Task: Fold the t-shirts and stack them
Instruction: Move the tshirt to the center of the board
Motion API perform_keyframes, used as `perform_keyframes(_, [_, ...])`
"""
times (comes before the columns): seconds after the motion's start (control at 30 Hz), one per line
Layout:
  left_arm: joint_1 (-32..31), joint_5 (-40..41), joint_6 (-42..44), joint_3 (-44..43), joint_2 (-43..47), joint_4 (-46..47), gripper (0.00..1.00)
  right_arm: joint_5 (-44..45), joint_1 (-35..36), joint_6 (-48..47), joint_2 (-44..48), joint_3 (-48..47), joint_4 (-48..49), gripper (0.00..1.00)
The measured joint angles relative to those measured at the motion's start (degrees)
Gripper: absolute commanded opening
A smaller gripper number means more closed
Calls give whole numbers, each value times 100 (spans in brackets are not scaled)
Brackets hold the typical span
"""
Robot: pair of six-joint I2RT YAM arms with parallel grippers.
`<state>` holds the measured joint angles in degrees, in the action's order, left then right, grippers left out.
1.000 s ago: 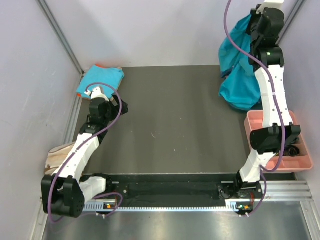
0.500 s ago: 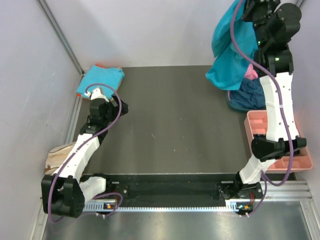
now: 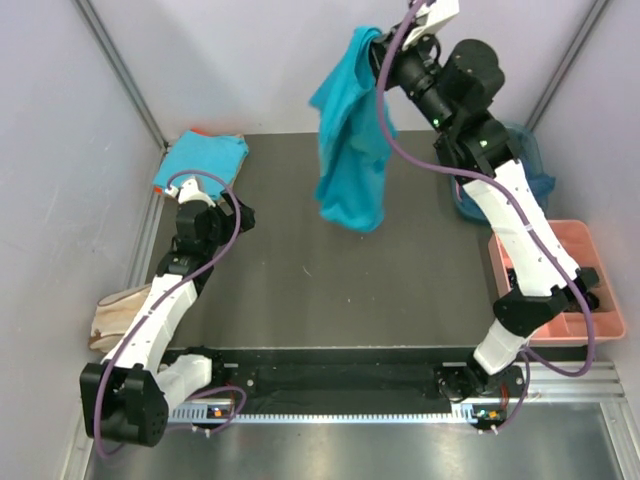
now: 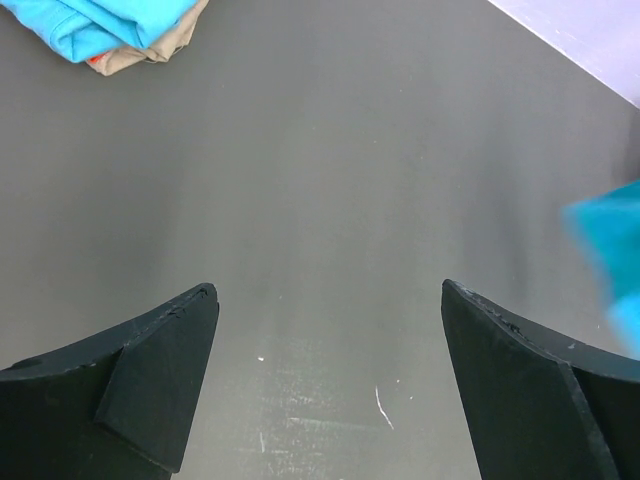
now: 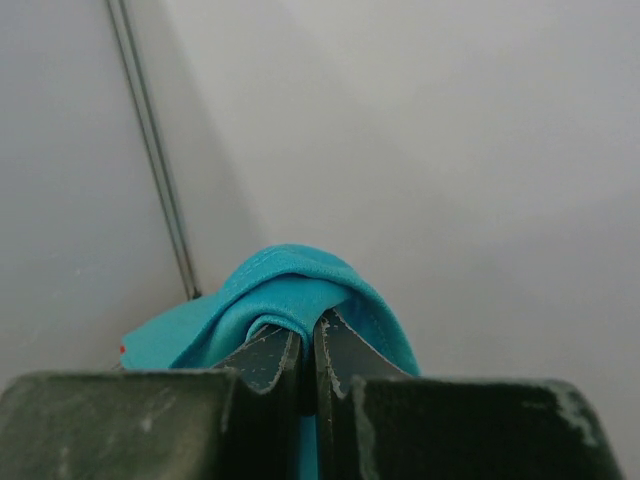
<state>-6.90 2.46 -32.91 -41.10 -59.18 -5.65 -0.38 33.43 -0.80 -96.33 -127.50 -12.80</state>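
Note:
A turquoise t-shirt [image 3: 350, 150] hangs in the air above the back middle of the dark mat, pinched at its top by my right gripper [image 3: 378, 45]. In the right wrist view the cloth [image 5: 290, 290] wraps over the shut fingertips of the right gripper [image 5: 308, 330]. A folded turquoise t-shirt [image 3: 203, 160] lies at the mat's back left corner on a tan one [image 4: 150, 55]. A dark navy t-shirt [image 3: 520, 175] lies crumpled at the back right. My left gripper [image 3: 222, 212] hovers low at the left, open and empty, its fingers [image 4: 160, 380] wide apart over bare mat.
A pink compartment tray [image 3: 565, 300] sits at the right edge beside the right arm. A beige cloth [image 3: 115, 312] lies off the mat at the left. Grey walls close in the back and sides, with metal rails along the corners.
My right arm has swung left from the back right corner, carrying the turquoise t-shirt off the pile to above the mat's back middle. The left arm has barely moved.

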Motion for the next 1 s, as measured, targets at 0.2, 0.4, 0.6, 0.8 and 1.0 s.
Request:
perform_keyframes(0.2, [-2,20,2,7,20,-22,97,175,96,160,422,1169,68,0])
perform_keyframes(0.4, [0,20,-2,28,13,-42,96,1099,96,575,1685,4284,616,0])
perform_keyframes(0.6, [-2,20,0,28,-160,-39,95,1915,96,1307,1624,6146,-63,0])
perform_keyframes(0.8, [-13,-59,-2,44,-446,-28,94,2184,96,2109,1611,6798,-870,0])
perform_keyframes(1.0, [-323,-109,0,50,-765,179,92,2404,96,2540,1808,7289,-1220,0])
